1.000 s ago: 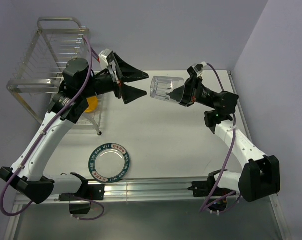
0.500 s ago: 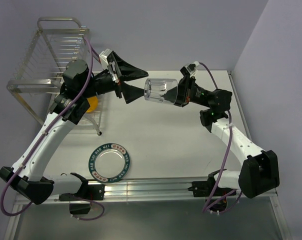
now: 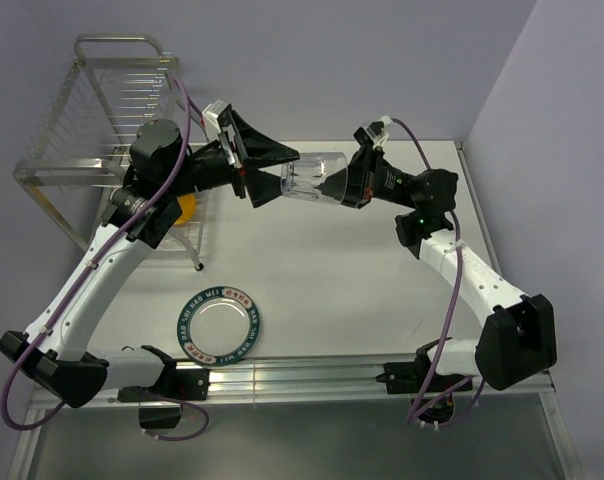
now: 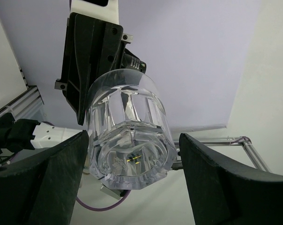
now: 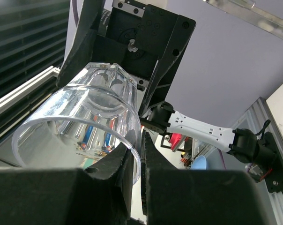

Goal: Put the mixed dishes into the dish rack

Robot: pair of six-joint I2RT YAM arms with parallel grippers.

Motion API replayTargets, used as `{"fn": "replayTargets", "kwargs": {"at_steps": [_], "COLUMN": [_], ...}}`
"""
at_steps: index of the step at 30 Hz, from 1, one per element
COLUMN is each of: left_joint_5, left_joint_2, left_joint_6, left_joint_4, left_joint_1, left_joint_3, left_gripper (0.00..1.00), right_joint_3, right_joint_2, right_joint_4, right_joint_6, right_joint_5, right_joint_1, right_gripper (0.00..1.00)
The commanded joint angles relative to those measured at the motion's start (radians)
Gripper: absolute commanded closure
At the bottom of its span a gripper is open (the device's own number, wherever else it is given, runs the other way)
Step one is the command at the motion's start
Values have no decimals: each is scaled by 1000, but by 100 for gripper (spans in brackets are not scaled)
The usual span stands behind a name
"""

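Right fingers (image 5: 111,176) pinch the rim wall of the small clear glass (image 3: 304,177) — one inside, one outside — holding it on its side in the air above the bench (image 3: 322,270). Left fingers (image 4: 43,183) stand spread wide, flanking its base (not clamped). Dish rack (image 3: 102,110) sits at far left.

Glass (image 3: 304,178) now within left end effector (image 3: 290,168)
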Motion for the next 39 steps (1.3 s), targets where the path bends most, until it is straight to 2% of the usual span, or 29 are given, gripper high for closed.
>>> {"fn": "replayTargets", "kwargs": {"at_steps": [1, 5, 8, 10, 11, 12, 13, 14, 15, 16, 20, 22, 24, 25, 26, 28, 29, 30, 32, 35, 39], "left_joint_5": [39, 43, 43, 50, 50, 47, 43, 39, 34, 24, 4, -3, -15, -27, -26, -26, -24, -16, -13, -15, -111], "left_joint_2": [-9, -9, -11, -14, -15, -15, -9, -5, 2, 17, 46, 75, 95, 126, 139, 194, 212, 230, 261, 282, 322], "left_joint_6": [15, 21, 15, 9, 10, 13, 37, 59, 79, 116, 197, 257, 306, 365, 396, 479, 504, 519, 559, 570, 593], "left_joint_4": [32, 26, 38, 61, 71, 68, 51, 26, -42, -70, -165, -246, -306, -387, -427, -503, -565, -584, -586, -528, -425], "left_joint_1": [-15, -18, -16, -16, -18, -18, -16, -15, -15, -13, 13, 36, 85, 113, 174, 253, 339, 381, 499, 638, 737], "left_joint_3": [48, 51, 45, 39, 39, 40, 60, 75, 95, 133, 229, 311, 376, 458, 497, 618, 649, 682, 732, 750, 773], "left_gripper": [18, 24, 34, 56, 61, 65, 68, 72, 100, 100, 100, 100, 100, 100, 100, 100, 100, 100, 100, 100, 100], "right_joint_3": [53, 68, 82, 91, 93, 91, 93, 96, 97, 96, 87, 71, 41, 21, 15, 30, 68, 85, 149, 205, 153], "right_joint_2": [13, 31, 42, 45, 44, 41, 39, 36, 33, 33, 16, 2, -43, -82, -97, -116, -125, -129, -131, -133, -156], "right_joint_4": [7, 15, 19, 16, 7, 3, -5, -33, -43, -48, -63, -96, -189, -247, -304, -532, -630, -797, -1010, -1158, -1196], "right_joint_6": [-16, -2, 4, -4, -10, -16, -22, -39, -46, -54, -57, -74, -106, -164, -200, -293, -418, -475, -635, -776, -774], "right_joint_5": [2, -4, -5, -8, -8, -5, -5, -5, -5, -4, 11, 42, 70, 99, 111, 119, 143, 162, 203, 242, 246], "right_joint_1": [11, 17, 19, 20, 20, 19, 19, 19, 19, 17, 4, -36, -79, -126, -150, -176, -179, -176, -155, -142, -125], "right_gripper": [100, 100, 100, 100, 98, 91, 71, 61, 55, 47, 33, 22, 18, 1, 0, 0, 0, 0, 0, 0, 0]}}
